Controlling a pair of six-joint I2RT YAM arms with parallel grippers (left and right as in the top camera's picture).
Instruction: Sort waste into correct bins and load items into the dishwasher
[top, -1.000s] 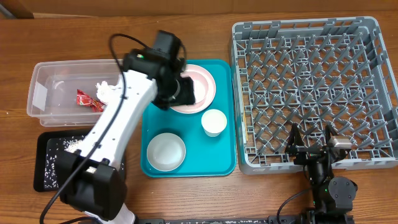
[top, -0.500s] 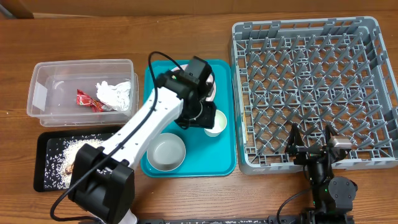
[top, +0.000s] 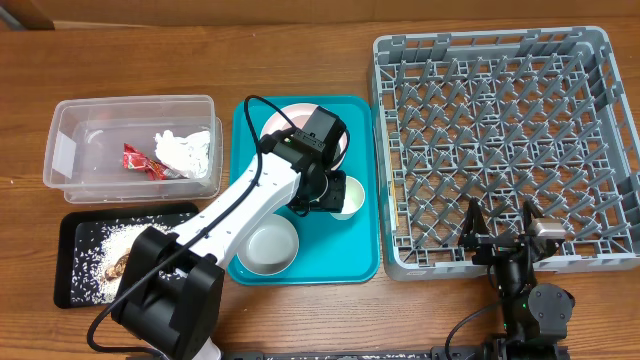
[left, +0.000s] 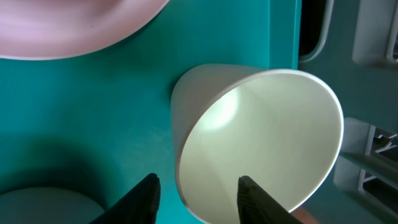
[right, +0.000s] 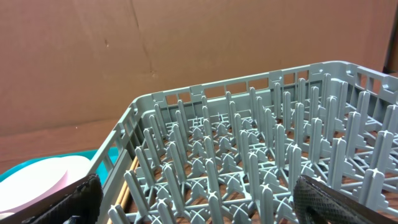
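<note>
The small white cup (top: 349, 198) stands on the teal tray (top: 360, 262), right of centre. My left gripper (top: 333, 193) is open at the cup. In the left wrist view (left: 199, 198) one finger is inside the cup (left: 261, 124) and the other outside its rim. The pink-white plate (top: 290, 122) lies at the tray's back, partly under my arm, and the whitish bowl (top: 268, 244) sits at the front. The grey dish rack (top: 500, 140) is at the right. My right gripper (top: 505, 240) is open and empty at its front edge, with pegs in the right wrist view (right: 205, 205).
The clear tub (top: 75, 125) at the left holds the crumpled napkin (top: 186, 151) and red wrapper (top: 138, 160). The black tray (top: 72, 228) in front of it holds rice grains and a brown scrap (top: 118, 265). The rack (right: 249, 155) fills the lower right part of the right wrist view.
My left arm has swung right and forward from the plate to the cup, and its open fingers now straddle the cup's rim. The right arm has not moved.
</note>
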